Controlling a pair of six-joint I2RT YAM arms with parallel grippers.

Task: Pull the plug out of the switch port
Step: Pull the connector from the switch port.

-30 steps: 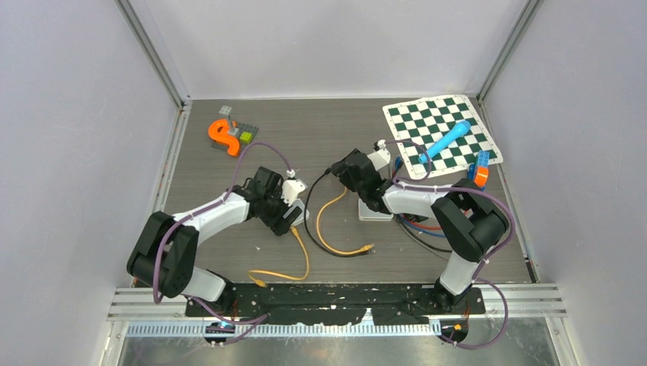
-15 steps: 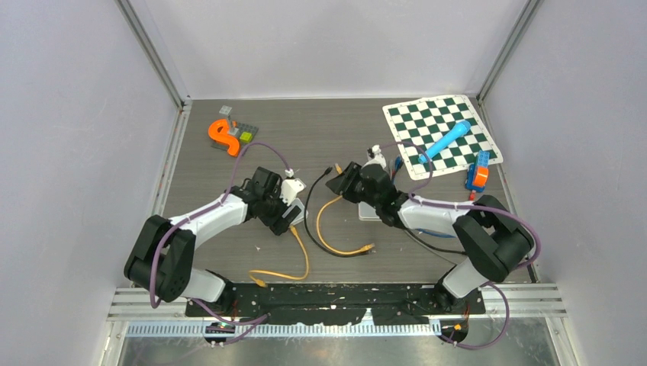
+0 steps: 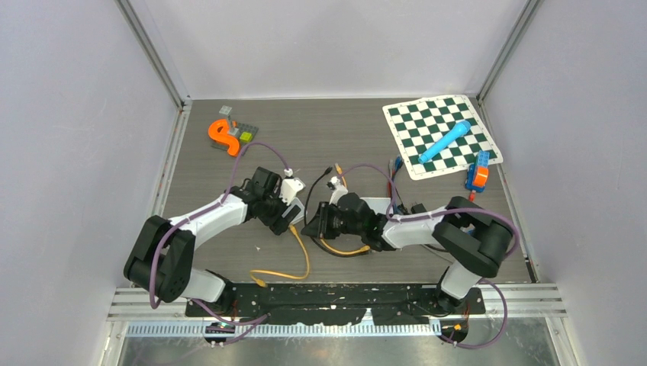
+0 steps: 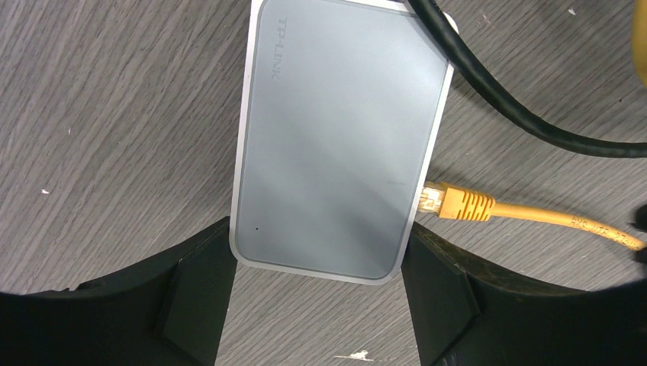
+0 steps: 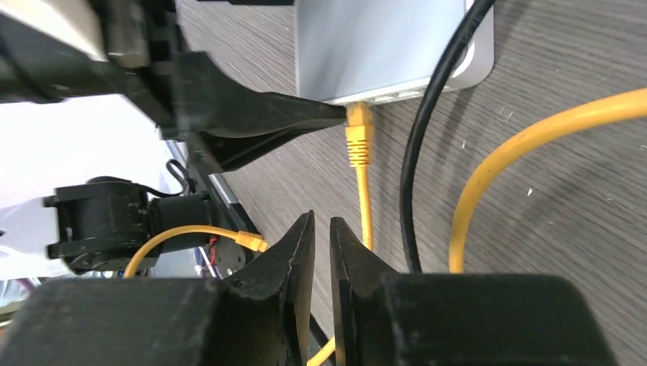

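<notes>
Grey switch (image 4: pixel 336 152) lies flat on the table (image 3: pixel 336 130), mid-left, under the left arm's wrist. The left pincer (image 4: pixel 320 244) is clamped across its near end; black fingers (image 4: pixel 194 297) press both long sides.

Yellow plug (image 4: pixel 450 204) is seated in a port on the switch's side, just past the finger on that side; its yellow cable (image 4: pixel 564 223) runs straight out from the port. A black cable (image 4: pixel 496 99) also passes over the switch's far corner and curves away.

Right pincer (image 5: pixel 320 229) is low over the table, just short of the plug and pointing at it; its fingers (image 5: pixel 282 259) are nearly together, with a thin slit between them and parts of a yellow and a black cable visible through the slit, beyond the fingers. The yellow cable passes beside and behind one fingertip, not between the two; the plug itself is untouched. In the right wrist view a second yellow cable (image 5: pixel 534 145) loops by on the far side of the black one.

Well apart at the back of the table: chessboard mat (image 3: pixel 441 136) with a blue tube (image 3: pixel 445 141) on it; orange piece (image 3: pixel 221 136) at back left.
</notes>
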